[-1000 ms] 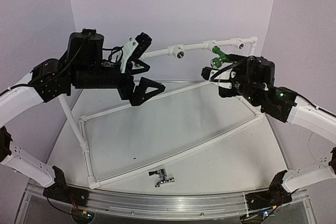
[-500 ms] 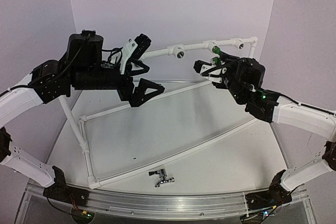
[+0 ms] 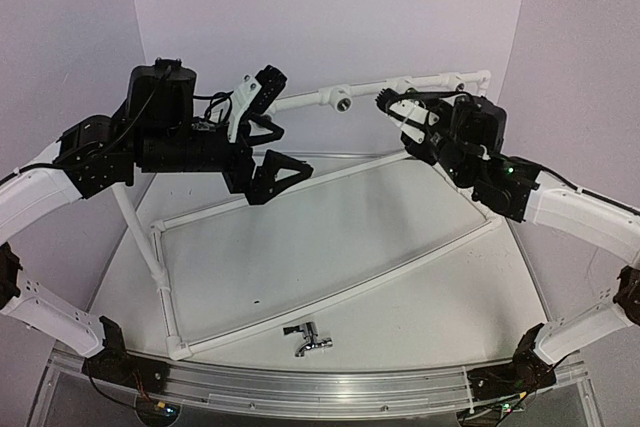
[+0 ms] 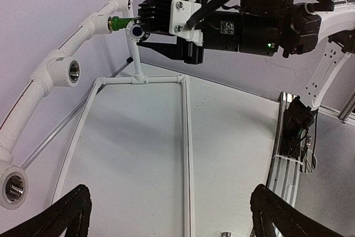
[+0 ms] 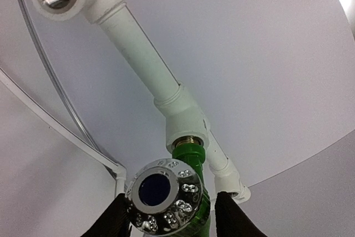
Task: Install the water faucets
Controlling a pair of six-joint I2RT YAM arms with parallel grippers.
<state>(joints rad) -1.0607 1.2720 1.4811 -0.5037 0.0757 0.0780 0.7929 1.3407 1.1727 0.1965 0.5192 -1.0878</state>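
ok so taking the white pipe frame on the worktop as the reference: closest to the arm bases, just in front of the frame's near rail, the chrome faucet lies loose on its side with nothing touching it; up over the frame's left end the left fingers are spread about as wide as they go, holding nothing, well apart from both faucets; behind that is the frame's raised back rail, which has round sockets along it, and the socket near its middle is bare, dark hole showing; further right on that same rail is the green faucet, its end seated in a socket, with a shiny knob with a blue centre facing the right wrist camera; the right fingers are roughly half closed, one on each side of that knob and right up beside it; whether they're actually squeezing it or just flanking it, can't tell from these shots; in the overhead view the right arm's head hides the green faucet almost completely
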